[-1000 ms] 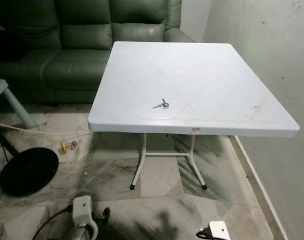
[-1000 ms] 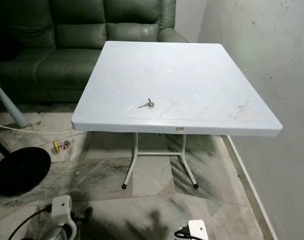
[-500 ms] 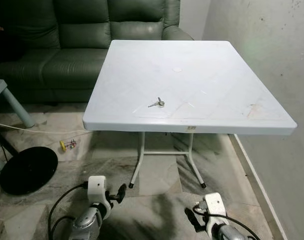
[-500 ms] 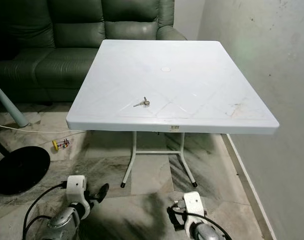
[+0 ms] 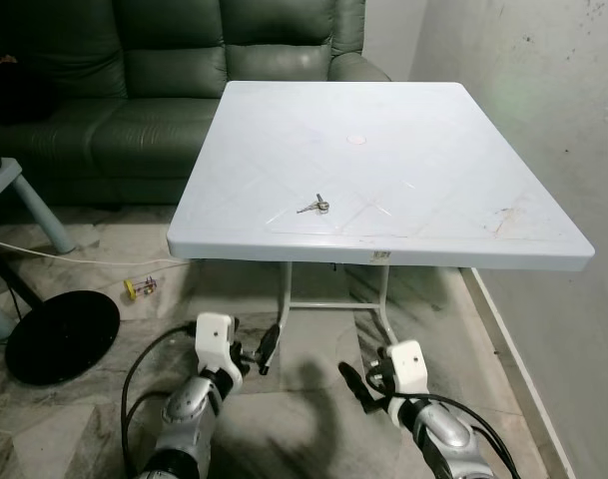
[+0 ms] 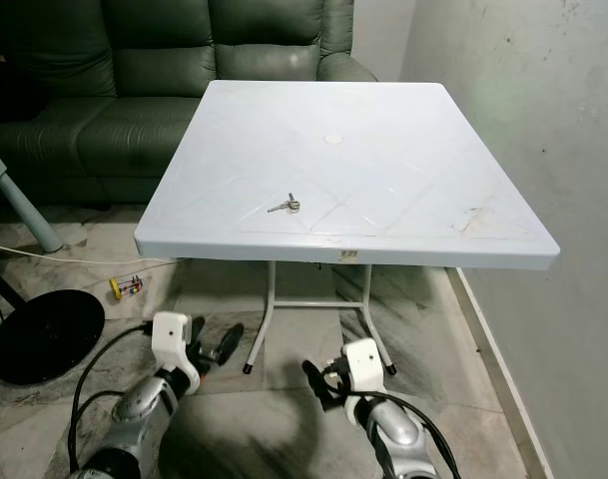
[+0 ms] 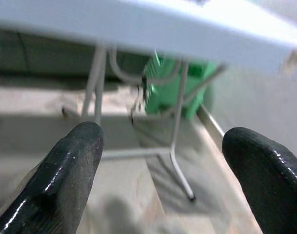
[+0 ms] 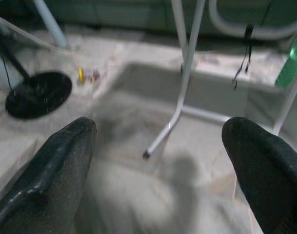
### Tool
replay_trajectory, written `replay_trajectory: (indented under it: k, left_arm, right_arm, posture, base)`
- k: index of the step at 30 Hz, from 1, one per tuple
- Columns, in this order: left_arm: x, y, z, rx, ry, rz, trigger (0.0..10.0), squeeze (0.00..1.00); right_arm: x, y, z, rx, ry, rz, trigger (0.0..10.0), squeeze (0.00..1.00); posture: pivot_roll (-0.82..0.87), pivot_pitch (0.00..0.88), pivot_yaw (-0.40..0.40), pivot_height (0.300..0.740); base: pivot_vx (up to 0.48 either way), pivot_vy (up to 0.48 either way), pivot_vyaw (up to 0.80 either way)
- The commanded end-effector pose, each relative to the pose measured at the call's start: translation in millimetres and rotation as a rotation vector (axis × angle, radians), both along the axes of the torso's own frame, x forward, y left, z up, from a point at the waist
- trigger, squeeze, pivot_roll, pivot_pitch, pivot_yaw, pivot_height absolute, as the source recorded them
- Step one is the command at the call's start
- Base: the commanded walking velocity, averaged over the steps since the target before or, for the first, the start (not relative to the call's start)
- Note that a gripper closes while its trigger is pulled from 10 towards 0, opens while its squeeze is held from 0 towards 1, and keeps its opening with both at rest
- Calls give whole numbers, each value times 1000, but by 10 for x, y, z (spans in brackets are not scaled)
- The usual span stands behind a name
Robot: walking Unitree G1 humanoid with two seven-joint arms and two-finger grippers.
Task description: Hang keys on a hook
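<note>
On your far left, a round black disc point(image 5: 62, 336) lies on the marbled floor point(image 5: 304, 419), with a dark green leather sofa point(image 5: 134, 90) behind it. Your left gripper point(image 7: 158, 165) hangs low in front of the counter, jaws released and spread wide with nothing between them, pointing at the white metal legs point(image 7: 180, 136) underneath. The small silver bunch of keys point(image 5: 314, 206) lies flat on the square white plastic counter point(image 5: 433, 150), near its front edge and a little left of centre, well apart from both grippers. Your right gripper point(image 8: 158, 165) sits low beside the left one, jaws likewise released and holding nothing. A pale scuffed wall point(image 5: 553, 120) runs along the counter's right side.
</note>
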State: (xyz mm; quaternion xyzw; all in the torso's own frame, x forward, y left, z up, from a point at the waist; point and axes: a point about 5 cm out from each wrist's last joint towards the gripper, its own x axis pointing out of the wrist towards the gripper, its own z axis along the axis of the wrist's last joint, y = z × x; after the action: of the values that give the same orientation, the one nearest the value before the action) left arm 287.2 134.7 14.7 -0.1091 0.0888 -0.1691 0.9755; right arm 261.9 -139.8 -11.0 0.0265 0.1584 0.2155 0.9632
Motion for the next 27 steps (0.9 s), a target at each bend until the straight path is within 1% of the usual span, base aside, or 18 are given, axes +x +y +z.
replay_trajectory:
  k: [1,3,8,9,12,15,16,17,18,20,22,26,27]
  left_arm:
    - [60,16,92,-1,-51,1,10000,0]
    - [140,42,211,-23,-102,12,10000,0]
    - [229,84,349,-48,-154,42,10000,0]
    - [279,128,419,-57,-173,73,10000,0]
    - [324,174,485,-63,-188,100,10000,0]
    - [379,261,585,-74,-216,144,10000,0]
    - [401,315,635,-69,-232,168,10000,0]
    - [401,315,635,-69,-232,168,10000,0]
    - [417,371,678,-79,-241,189,10000,0]
    - [419,432,714,-82,-252,212,10000,0]
    - [404,537,757,-72,-267,247,10000,0]
    - [375,585,777,-71,-271,265,10000,0]
    - [351,618,789,-72,-277,279,10000,0]
  right_arm:
    - [80,-9,98,23,-53,-10,10000,0]
    - [188,-28,233,50,-120,-29,10000,0]
    - [283,-64,363,64,-183,-46,10000,0]
    - [340,-84,447,71,-221,-61,10000,0]
    - [392,-103,528,80,-256,-75,10000,0]
    - [446,-124,625,83,-299,-90,10000,0]
    - [464,-140,658,85,-313,-105,10000,0]
    - [464,-140,658,85,-313,-105,10000,0]
    - [477,-164,696,90,-330,-119,10000,0]
    - [485,-197,731,98,-346,-142,10000,0]
    - [488,-249,812,100,-386,-166,10000,0]
    - [473,-286,869,107,-411,-187,10000,0]
    - [461,-316,911,108,-432,-202,10000,0]
  posture:
    - [0,0,-25,732]
    - [2,0,-25,732]
    - [2,0,-27,732]
    - [1,0,-27,732]
    - [0,0,-26,732]
    - [-2,0,-26,732]
    - [-1,0,-28,732]
    - [-1,0,-28,732]
    - [-1,0,-28,732]
    - [0,0,-28,732]
    - [2,0,-29,732]
    - [2,0,-27,732]
    - [1,0,-24,732]
  base:
    - [0,0,0]
    - [0,0,0]
    - [0,0,0]
    - [0,0,0]
    - [0,0,0]
    - [0,0,0]
    - [0,0,0]
    - [0,0,0]
    - [0,0,0]
    - [0,0,0]
    - [0,0,0]
    - [0,0,0]
    - [0,0,0]
